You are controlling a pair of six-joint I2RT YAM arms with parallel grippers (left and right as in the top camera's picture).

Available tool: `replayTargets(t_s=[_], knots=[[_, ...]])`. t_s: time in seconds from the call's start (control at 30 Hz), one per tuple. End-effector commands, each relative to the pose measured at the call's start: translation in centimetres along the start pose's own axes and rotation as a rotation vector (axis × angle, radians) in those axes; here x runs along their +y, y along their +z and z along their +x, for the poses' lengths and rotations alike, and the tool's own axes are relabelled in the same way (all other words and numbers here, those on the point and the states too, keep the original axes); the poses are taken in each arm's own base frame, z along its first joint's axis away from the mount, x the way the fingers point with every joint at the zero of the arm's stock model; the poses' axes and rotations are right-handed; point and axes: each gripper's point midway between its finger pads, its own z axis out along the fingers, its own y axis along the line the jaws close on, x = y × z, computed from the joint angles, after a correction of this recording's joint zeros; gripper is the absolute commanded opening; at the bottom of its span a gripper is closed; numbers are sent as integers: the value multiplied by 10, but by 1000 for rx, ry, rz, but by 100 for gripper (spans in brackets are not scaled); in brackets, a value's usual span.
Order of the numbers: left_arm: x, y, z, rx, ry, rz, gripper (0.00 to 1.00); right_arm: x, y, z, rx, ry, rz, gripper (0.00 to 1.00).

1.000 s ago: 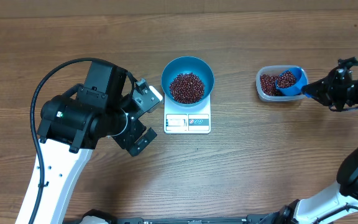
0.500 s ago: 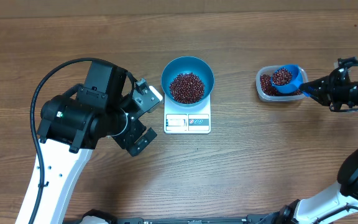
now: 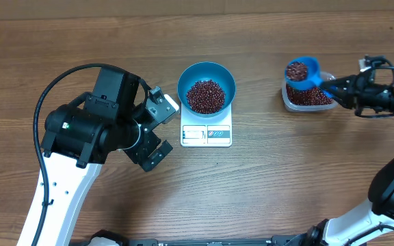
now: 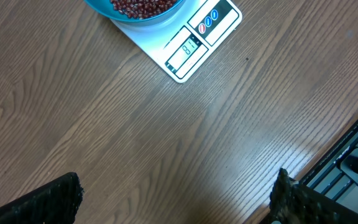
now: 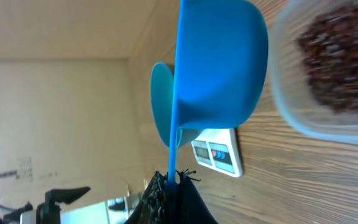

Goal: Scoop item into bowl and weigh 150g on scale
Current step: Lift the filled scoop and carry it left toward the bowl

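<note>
The bright blue bowl [image 3: 219, 72] stands on the white scale [image 3: 206, 134], holding a heap of red-brown beans [image 3: 206, 96]. My right gripper [image 3: 340, 85] is shut on the handle of a small blue scoop [image 3: 299, 71], which is full of beans and is held above the left rim of the clear tub [image 3: 309, 98]. In the right wrist view the scoop [image 5: 219, 62] fills the middle, with the bowl [image 5: 160, 99] and scale [image 5: 219, 152] behind it. My left gripper [image 3: 164, 130] hangs open and empty just left of the scale [image 4: 194, 46].
The clear tub [image 5: 328, 74] still holds many beans at the right. The left arm's black body and cable take up the table's left side. The table's front edge shows at the lower right in the left wrist view.
My right gripper has lifted the scoop out of the tub, full of beans, and carried it up and to the left. The left arm has not moved.
</note>
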Motion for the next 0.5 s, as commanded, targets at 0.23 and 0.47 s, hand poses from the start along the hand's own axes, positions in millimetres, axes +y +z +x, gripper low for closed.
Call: replayTargets(t_s=[0.23,0.47], knots=[[0,-8,-5,-29,7,-13,99,77,34,18,92,-164,-115,4],[0,-8,-5,-29,7,-13,99,95,69,38,183,-258,-80,4]])
